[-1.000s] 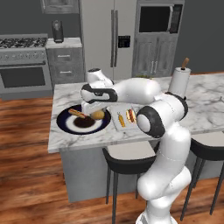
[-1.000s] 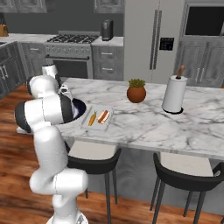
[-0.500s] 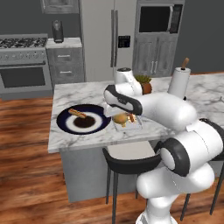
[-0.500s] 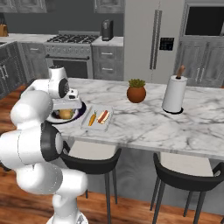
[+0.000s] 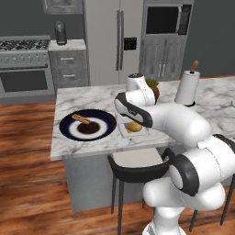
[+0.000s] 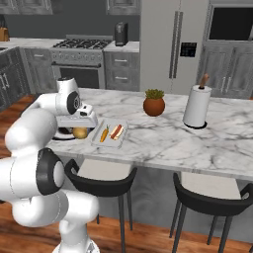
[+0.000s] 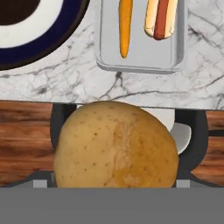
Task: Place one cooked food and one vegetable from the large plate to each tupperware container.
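My gripper (image 7: 124, 133) is shut on a big tan potato (image 7: 116, 146), with a dark fingertip (image 7: 58, 127) showing on either side of it. It hangs over the counter's front edge, between the large navy plate (image 7: 41, 47) and a pale tupperware container (image 7: 140, 61). That container holds a carrot (image 7: 125, 26) and a hot dog (image 7: 161, 17). From the right base view the potato (image 6: 80, 132) sits just left of the container (image 6: 109, 140). The plate (image 5: 103, 128) still carries a brown piece of food (image 5: 82, 120).
A potted plant (image 6: 154, 103) and a paper towel roll (image 6: 196, 106) stand further along the marble island. Two dark stools (image 6: 101, 173) (image 6: 212, 190) are tucked under its front edge. Stove and fridge line the back wall.
The arm has swung from above the plate to the right, carrying the potato toward the container. The carrot and hot dog have not moved.
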Tool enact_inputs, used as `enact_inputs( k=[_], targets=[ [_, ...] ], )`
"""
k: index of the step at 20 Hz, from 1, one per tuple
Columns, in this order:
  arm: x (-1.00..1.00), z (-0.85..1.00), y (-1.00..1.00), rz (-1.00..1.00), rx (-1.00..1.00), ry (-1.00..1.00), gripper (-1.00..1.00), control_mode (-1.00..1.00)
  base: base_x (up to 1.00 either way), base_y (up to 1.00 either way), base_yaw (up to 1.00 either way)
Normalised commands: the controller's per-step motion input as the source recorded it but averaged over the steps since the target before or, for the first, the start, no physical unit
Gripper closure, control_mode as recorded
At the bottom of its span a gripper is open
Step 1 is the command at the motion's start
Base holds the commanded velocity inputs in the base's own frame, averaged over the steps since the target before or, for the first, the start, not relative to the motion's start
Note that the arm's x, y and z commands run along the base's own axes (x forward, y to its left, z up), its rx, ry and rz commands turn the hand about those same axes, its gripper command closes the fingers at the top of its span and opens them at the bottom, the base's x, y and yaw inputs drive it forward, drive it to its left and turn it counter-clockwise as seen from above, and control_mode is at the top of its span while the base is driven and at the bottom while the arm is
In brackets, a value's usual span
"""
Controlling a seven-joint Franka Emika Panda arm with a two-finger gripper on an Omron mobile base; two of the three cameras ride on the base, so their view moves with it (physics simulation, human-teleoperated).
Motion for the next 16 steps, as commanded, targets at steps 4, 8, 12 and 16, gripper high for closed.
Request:
enact_inputs(
  k=[4,8,12,16],
  targets=[
    [0.00,0.00,0.00,0.00,0.00,0.00,1.00,-1.00,0.00,0.00,0.00],
    [0.00,0.00,0.00,0.00,0.00,0.00,1.00,1.00,0.00,-0.06,0.00],
    [0.00,0.00,0.00,0.00,0.00,0.00,1.00,1.00,0.00,-0.70,0.00],
    [0.00,0.00,0.00,0.00,0.00,0.00,1.00,1.00,0.06,-1.00,0.00]
  ],
)
